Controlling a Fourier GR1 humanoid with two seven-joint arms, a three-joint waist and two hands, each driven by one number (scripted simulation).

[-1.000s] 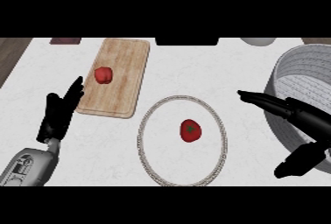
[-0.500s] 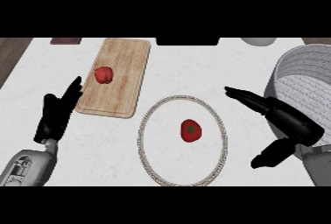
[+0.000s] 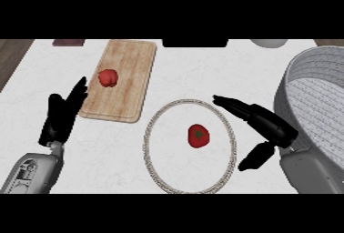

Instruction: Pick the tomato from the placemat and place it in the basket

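Just right of the tomato, the right hand hovers, fingers apart, thumb spread.

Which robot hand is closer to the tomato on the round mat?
The right hand. It is open just right of the tomato, at the placemat's right rim, fingers and thumb spread toward it. The left hand rests open far off at the left, beside the cutting board.

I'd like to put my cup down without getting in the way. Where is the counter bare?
Bare counter runs behind the placemat, between the cutting board and the basket. Another patch lies between the placemat and the left hand. It is crowded on the placemat's right: the open right hand reaches over the rim towards the tomato, with the basket just beyond.
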